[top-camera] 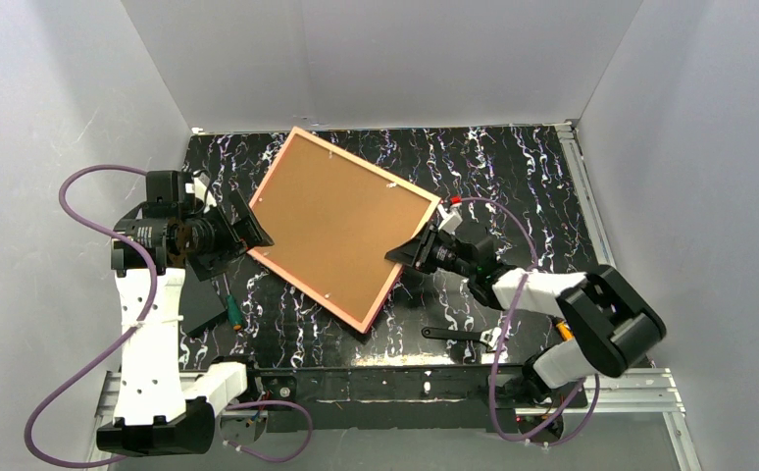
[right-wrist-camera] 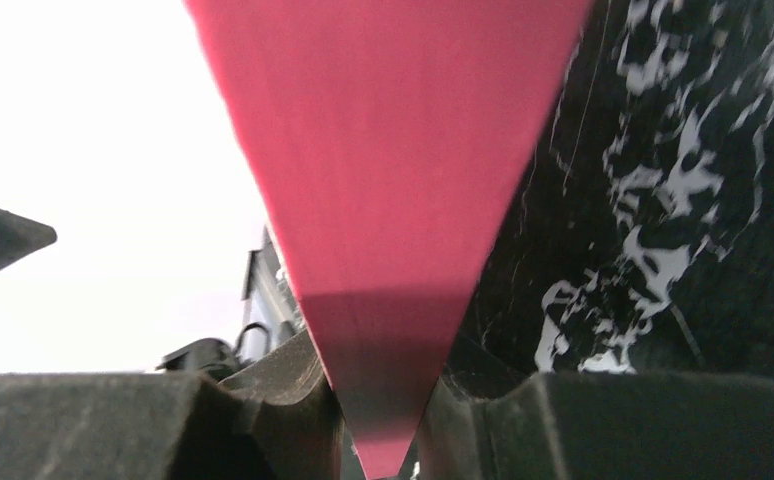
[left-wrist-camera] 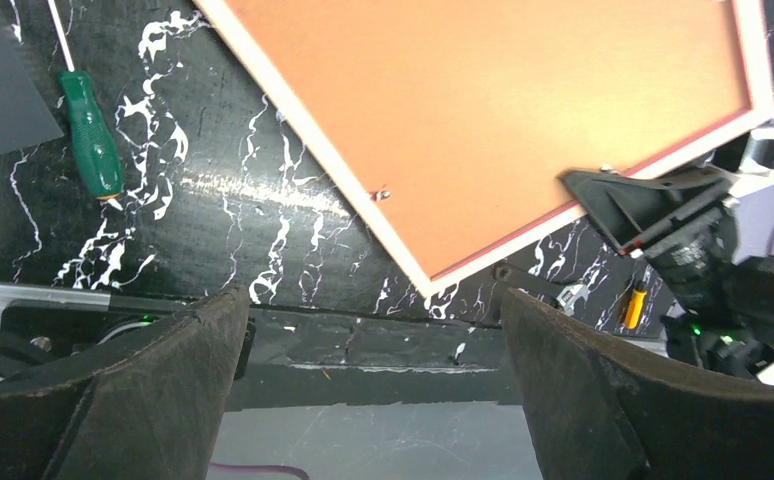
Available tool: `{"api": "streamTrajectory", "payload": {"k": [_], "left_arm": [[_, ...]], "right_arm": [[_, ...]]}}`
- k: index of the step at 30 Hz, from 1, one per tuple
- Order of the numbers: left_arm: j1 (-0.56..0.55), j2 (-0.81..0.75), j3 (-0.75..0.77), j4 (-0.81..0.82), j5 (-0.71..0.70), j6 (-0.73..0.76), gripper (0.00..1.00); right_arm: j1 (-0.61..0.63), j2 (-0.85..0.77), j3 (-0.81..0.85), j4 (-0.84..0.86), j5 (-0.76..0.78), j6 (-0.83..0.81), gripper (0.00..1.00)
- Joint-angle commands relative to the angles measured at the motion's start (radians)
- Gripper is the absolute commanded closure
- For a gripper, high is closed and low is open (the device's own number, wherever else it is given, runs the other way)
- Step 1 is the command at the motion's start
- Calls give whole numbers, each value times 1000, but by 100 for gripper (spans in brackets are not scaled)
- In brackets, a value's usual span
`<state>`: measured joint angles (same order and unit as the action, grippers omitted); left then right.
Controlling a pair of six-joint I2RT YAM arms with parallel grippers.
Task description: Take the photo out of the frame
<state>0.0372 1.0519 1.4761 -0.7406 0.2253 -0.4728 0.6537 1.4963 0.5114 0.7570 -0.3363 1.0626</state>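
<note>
Right hand (right-wrist-camera: 383,430) is clamped on the frame (top-camera: 341,224) at its red border, which runs out from between my fingers. The frame sits back side up, skewed across the bench (top-camera: 513,167), with its brown back panel (left-wrist-camera: 523,110) facing upward. My left hand (left-wrist-camera: 368,310) is spread wide and holds nothing; the frame's other side lies just ahead of its fingertips. A green screwdriver (left-wrist-camera: 93,135) lies on the bench near that hand.

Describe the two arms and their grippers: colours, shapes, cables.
Both arms are built alike: the left arm and right arm have white link shells between bulky black joint housings. A purple cable loops loosely along each. The left gripper and right gripper each have two broad, matte black fingers with a rough texture.
</note>
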Motion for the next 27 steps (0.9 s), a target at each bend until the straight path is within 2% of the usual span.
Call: {"api": "streamTrajectory", "payload": {"k": [1,6,8,16,21,26,27], "left_arm": [[-2,-2,-35,-42,48,-13,2],[-2,-24,-86,-28,69,-27,2],[-2,-33,-106,-27,71,-29,2],[-2,-56,-173,-20,77,-31,2],[-2,-77,-205,-7,97,-39,2],[-8,-89,-230,-1,110,-40,2],[-9,-91,-237,3,114,-42,2]], "right_arm": [[9,94,9,162,-140,164,99],[20,202,-44,383,-16,329,99],[34,219,-44,395,36,360,99],[164,241,94,139,211,341,99],[231,289,154,74,304,355,99],[254,294,118,68,330,350,99],[254,293,110,64,331,344,91]]}}
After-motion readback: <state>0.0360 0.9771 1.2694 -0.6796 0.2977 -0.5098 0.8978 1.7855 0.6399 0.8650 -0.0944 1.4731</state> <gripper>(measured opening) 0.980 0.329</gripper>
